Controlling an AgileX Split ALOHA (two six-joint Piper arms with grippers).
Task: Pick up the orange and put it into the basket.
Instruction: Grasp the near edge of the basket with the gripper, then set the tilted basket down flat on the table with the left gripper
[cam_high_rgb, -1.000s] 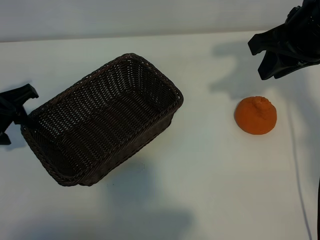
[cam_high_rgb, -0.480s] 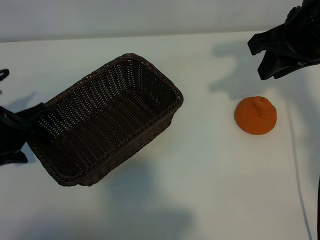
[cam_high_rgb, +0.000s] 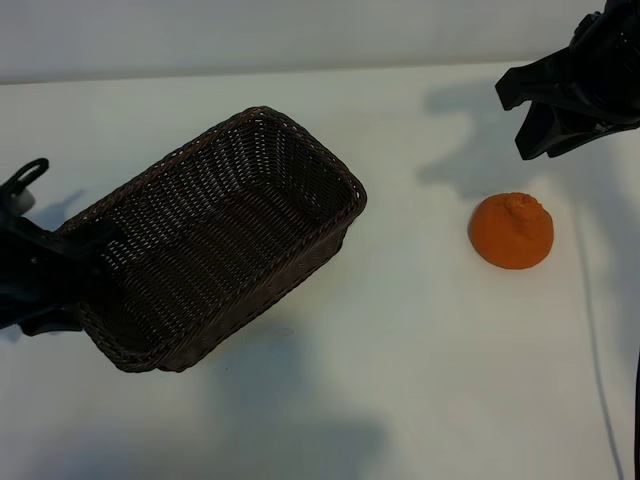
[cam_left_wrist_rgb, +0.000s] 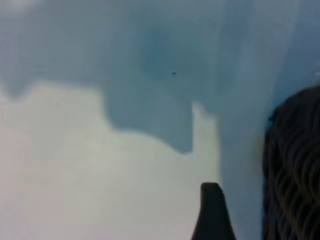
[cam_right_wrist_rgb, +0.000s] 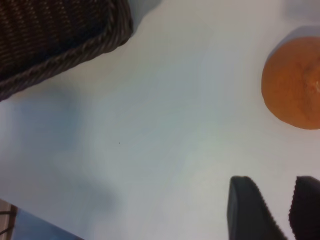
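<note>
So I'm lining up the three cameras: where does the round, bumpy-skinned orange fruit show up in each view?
Exterior view: the round orange fruit lies on the white table at the right, below the right gripper.
Left wrist view: not in it.
Right wrist view: at the picture's right edge, partly cut off.
Shared landmark: the dark brown woven wicker basket, whose rim shows in both wrist views.

The exterior view looks steeply down on the table (cam_high_rgb: 420, 380), while both wrist views hang close above it, all 3 sharing the basket (cam_high_rgb: 215, 235).
</note>
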